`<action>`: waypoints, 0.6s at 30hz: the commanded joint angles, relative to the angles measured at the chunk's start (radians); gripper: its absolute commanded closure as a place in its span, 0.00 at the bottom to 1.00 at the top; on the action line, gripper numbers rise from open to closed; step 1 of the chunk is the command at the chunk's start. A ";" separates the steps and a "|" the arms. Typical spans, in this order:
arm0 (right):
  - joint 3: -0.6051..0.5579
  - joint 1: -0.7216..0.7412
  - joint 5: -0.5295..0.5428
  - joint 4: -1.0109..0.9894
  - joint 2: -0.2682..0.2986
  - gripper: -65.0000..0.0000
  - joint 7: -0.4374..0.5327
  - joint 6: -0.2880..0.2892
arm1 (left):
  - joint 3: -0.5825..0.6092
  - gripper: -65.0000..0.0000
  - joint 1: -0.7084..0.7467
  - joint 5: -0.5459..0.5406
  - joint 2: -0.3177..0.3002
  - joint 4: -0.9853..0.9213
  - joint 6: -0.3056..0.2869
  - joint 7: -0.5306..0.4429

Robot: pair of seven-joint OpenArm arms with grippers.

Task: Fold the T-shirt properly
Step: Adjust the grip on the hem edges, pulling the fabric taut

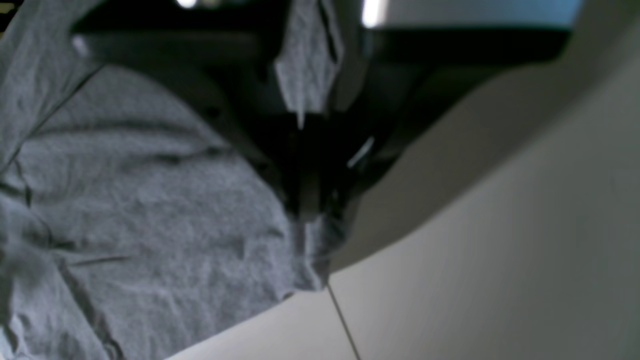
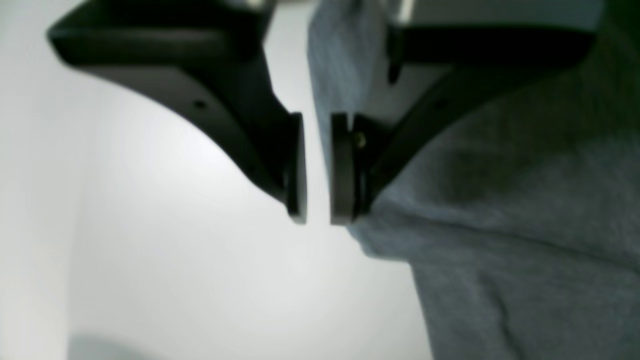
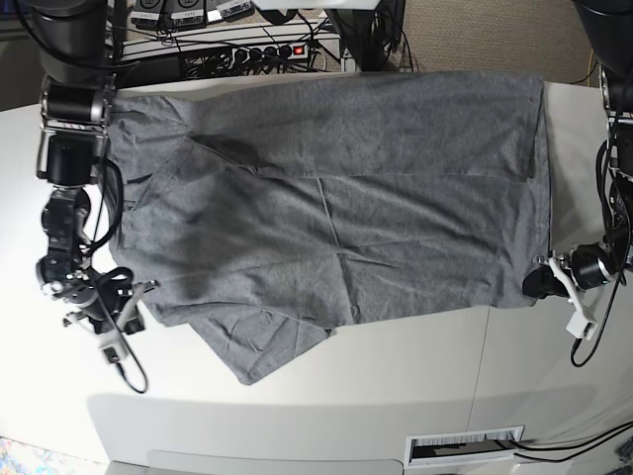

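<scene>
The T-shirt (image 3: 336,198) lies spread across the surface (image 3: 297,406), 1 sleeve trailing toward 7 o'clock. The left tool (image 1: 312,235) pinches its hem at 3 o'clock; the right tool (image 2: 317,170) stands slightly parted, empty (cloth just beside). Pulling 1-sided could drag and skew the fold.

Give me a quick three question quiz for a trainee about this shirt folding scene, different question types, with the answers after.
1. True or false: the left gripper is clamped on the T-shirt.
2. Fill in: the right gripper's jaws stand slightly ____, with no cloth between them.
3. Where is the power strip? A) on the shirt B) beyond the table's edge

Key: 1 true. 2 apart. 3 B.
</scene>
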 commanded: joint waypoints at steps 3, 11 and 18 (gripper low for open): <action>0.004 0.034 -0.089 0.001 -0.028 0.85 0.064 -0.002 | -0.008 1.00 -0.029 -0.018 -0.018 0.016 -0.005 0.007; 0.004 0.034 -0.207 -0.215 -0.043 0.85 0.188 -0.003 | -0.008 1.00 0.004 -0.018 -0.013 0.016 -0.005 0.017; 0.004 0.017 -0.244 -0.309 -0.043 0.85 0.122 -0.004 | -0.008 1.00 0.004 -0.018 -0.014 0.016 -0.005 0.028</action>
